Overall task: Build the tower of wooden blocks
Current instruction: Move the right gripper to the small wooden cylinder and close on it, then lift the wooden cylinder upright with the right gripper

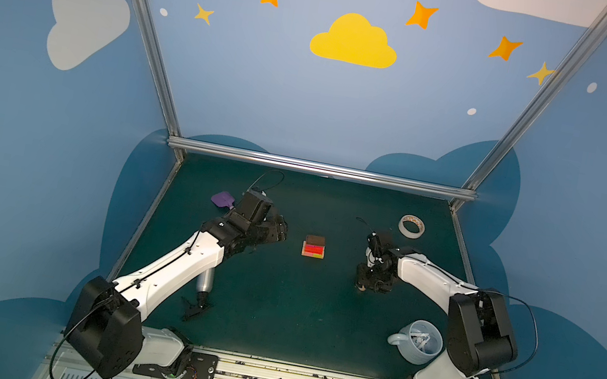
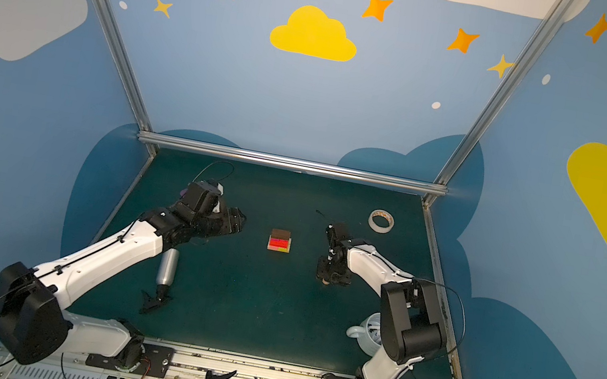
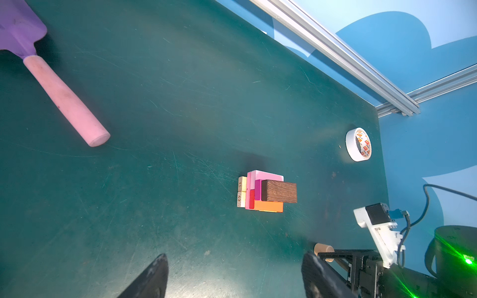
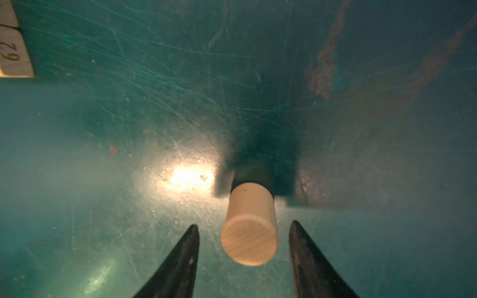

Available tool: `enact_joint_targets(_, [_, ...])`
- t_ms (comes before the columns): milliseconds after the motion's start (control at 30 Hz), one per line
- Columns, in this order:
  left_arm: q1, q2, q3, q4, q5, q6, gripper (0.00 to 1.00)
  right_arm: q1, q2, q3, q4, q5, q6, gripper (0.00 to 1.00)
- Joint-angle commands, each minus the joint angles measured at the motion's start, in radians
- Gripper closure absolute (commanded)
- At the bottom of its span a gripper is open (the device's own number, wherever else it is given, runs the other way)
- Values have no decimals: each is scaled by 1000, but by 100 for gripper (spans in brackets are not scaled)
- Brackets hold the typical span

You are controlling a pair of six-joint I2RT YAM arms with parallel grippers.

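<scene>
EDITOR: Beside the tower [image 1: 313, 248], what is the right pincer [image 4: 244, 225] doing?

PHOTOGRAPHER: It points down at the desk [image 1: 272, 311], well apart from the tower on the right arm's side. Its jaws are part open around the tan cylinder [image 4: 249, 227], which stands on end. A gap shows inside each of the fingers [image 4: 180, 263], so nothing is gripped yet.

EDITOR: And the left pincer [image 3: 235, 258]?

PHOTOGRAPHER: Wide open and empty, hanging off the tower's opposite side, clear of it.

EDITOR: How far along is the build?

PHOTOGRAPHER: Nearly done, by my reading. The layers are up: tan base blocks [image 3: 241, 191], then pink, red, magenta and orange, with a dark brown block [image 3: 278, 191] on top. The cylinder looks like the only loose piece. What is left is to grip it, carry it across and set it on the brown block.

EDITOR: Which view tells you what?

PHOTOGRAPHER: Both top views give the layout, but there the cylinder is only a tan speck under the pincer. The right wrist view shows the gaps at the fingers. The left wrist view shows the stack side-on, numbers inked on the tan base blocks, and a white tape roll [image 3: 358, 144] beyond the tower.
</scene>
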Motion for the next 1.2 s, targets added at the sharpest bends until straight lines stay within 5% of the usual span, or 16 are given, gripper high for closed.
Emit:
enact_joint_targets(0, [6, -18, -6, 13, 7, 1, 19, -7, 22, 17, 5, -13, -3, 47])
enact_joint_targets(633, [6, -16, -8, 13, 9, 1, 19, -12, 44, 24, 11, -29, 0, 67])
enact_joint_targets(1167, [5, -14, -4, 15, 12, 4, 19, -12, 53, 46, -15, -16, -9, 63])
